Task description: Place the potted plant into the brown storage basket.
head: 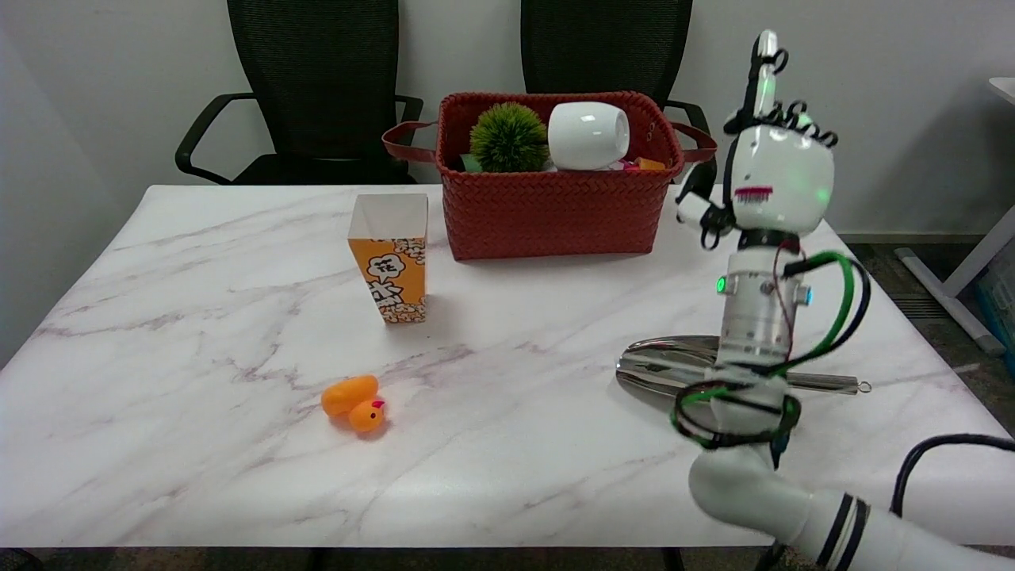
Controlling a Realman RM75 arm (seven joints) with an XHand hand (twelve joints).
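The potted plant lies on its side inside the brown woven basket (555, 210) at the back of the table: its green ball of foliage (508, 137) points left and its white pot (588, 136) points right. My right hand (771, 170) hangs in the air just right of the basket, back toward the camera. It holds nothing; one finger points straight up and a thumb sticks out left toward the basket rim. The hand and plant are apart.
An orange popcorn box (389, 258) stands left of the basket. An orange rubber duck (354, 402) lies toward the near left. A metal scoop (682, 369) lies under my right forearm. Two black chairs (317, 87) stand behind the table.
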